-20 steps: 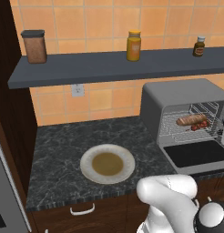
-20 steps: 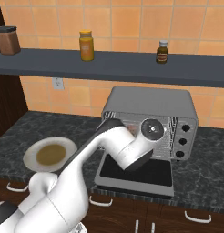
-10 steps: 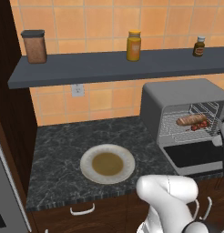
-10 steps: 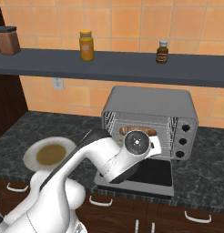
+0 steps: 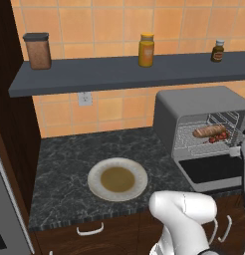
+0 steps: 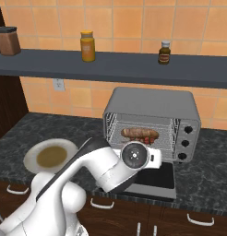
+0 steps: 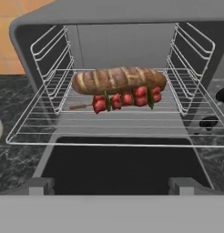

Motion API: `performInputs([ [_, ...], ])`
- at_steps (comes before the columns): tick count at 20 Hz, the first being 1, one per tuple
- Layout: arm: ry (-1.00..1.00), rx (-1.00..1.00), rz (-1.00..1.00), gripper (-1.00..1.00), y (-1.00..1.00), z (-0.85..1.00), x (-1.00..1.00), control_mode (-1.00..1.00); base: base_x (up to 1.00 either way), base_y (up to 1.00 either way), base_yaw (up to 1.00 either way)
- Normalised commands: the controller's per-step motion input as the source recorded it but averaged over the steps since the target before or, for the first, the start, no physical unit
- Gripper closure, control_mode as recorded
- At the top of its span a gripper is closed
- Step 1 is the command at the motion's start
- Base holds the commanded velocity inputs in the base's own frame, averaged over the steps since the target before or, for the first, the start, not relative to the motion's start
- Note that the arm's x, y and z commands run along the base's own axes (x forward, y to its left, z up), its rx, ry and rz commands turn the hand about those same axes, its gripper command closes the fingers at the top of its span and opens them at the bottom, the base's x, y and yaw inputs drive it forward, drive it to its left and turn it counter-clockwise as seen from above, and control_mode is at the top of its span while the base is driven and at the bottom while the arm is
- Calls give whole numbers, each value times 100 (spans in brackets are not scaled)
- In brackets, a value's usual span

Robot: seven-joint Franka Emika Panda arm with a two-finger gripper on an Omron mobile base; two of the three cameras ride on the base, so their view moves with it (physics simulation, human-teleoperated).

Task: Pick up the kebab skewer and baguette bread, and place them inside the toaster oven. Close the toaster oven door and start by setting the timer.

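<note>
Nothing here carries writing that can be read. The small dark brown bottle [image 6: 164, 52] on the shelf has a pale label, too small and blurred to make out, and the yellow jar [image 6: 87, 46] beside it has a blurred label too.

Rendered home kitchen. Dark speckled stone counter [image 5: 69, 169] over wood cabinets with white drawer handles [image 5: 89, 230]. Orange tile backsplash [image 5: 109, 20] behind counter, wall outlet [image 5: 84, 98] in it. Grey shelf [image 5: 124, 73] above counter holds jars and bottles. Grey toaster oven [image 6: 152, 122] at counter's right end; plate [image 5: 117, 179] on counter to its left.
</note>
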Motion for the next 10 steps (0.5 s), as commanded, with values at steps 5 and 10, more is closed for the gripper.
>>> performInputs([
  [5, -5, 0, 0, -100, 0, -5, 8, -100, 0, 0, 0],
  [10, 0, 0, 0, -100, 0, 0, 12, -100, 0, 0, 0],
])
